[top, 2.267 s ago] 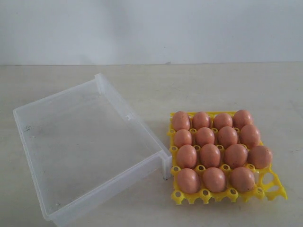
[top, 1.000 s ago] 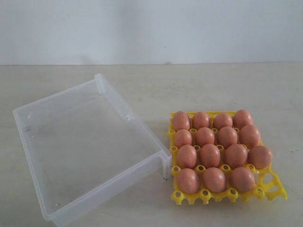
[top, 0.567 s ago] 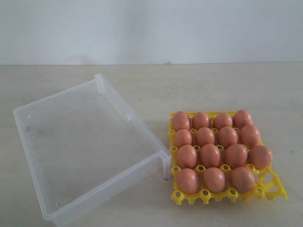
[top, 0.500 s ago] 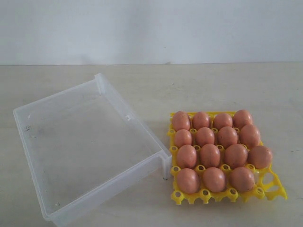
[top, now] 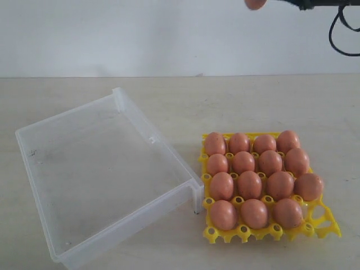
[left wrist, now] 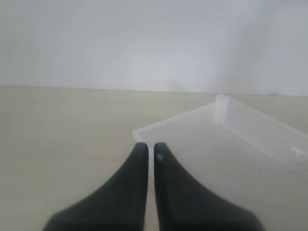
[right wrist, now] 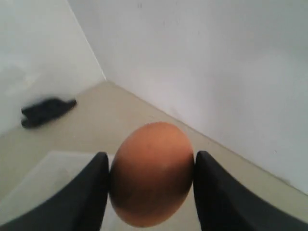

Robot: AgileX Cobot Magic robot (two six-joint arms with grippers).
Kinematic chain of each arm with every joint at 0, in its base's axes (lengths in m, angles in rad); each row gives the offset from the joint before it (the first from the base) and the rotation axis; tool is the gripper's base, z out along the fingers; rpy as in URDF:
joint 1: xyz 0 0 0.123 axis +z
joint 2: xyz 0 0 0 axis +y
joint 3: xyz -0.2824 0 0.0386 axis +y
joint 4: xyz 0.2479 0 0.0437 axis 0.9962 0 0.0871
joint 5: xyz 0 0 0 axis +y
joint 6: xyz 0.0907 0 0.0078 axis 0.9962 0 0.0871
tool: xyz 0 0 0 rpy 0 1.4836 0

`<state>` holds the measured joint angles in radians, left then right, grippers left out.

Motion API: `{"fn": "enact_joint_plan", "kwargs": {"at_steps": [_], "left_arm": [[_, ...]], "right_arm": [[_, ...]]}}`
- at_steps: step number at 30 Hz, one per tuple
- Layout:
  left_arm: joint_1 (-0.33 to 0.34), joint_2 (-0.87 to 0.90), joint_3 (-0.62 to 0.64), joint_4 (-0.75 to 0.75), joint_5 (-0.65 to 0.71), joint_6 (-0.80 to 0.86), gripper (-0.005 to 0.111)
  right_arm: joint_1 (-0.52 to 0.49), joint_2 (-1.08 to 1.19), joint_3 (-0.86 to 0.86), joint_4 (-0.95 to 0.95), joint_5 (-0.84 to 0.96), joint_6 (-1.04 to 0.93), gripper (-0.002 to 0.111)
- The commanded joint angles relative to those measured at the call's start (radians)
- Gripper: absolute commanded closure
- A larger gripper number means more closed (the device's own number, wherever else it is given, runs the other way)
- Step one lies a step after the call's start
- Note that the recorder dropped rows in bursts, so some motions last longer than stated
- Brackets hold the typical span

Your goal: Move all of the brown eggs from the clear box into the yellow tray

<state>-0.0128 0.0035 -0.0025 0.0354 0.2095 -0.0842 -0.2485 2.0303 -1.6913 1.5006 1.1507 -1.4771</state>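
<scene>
I am holding one brown egg (right wrist: 151, 173) in my right gripper (right wrist: 152, 160), the two dark fingers (right wrist: 94, 192) pressing on its opposite sides with the jaws standing wide around it. In the exterior view that egg (top: 255, 3) is showing only as a sliver at the very top edge, high above the table (top: 253, 101) and in front of the white wall (top: 140, 34). My right arm (top: 312, 3) is reaching in level along that top edge from the right, with a black cable (top: 336, 39) looping down behind it.

Down below, the yellow tray (top: 331, 229) is sitting on the table to the right, carrying fifteen brown eggs (top: 249, 184) in its cups. Its near right corner cell (top: 316, 212) is standing open. The clear box (top: 192, 188) is lying just to the left of the tray, its near corner almost touching the tray's edge, and I am seeing no eggs in it.

My left gripper (left wrist: 150, 149) is held well above the table beside the clear box (left wrist: 250, 139), its fingers drawn together to a thin slit and gripping nothing.
</scene>
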Motion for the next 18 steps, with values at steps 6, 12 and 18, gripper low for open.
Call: {"fn": "enact_joint_plan", "kwargs": {"at_steps": [6,12,18], "left_arm": [[0.002,-0.003,0.003,0.001,0.000,-0.002,0.103],[0.002,-0.003,0.003,0.001,0.000,-0.002,0.103],[0.002,-0.003,0.003,0.001,0.000,-0.002,0.103]], "right_arm": [[0.222,-0.187,0.015,-0.865,-0.242,0.111,0.108],[0.385,-0.284,0.015,-1.728,-0.386,0.901,0.108],[0.409,-0.378,0.025,-1.972,-0.505,1.605,0.108]]}}
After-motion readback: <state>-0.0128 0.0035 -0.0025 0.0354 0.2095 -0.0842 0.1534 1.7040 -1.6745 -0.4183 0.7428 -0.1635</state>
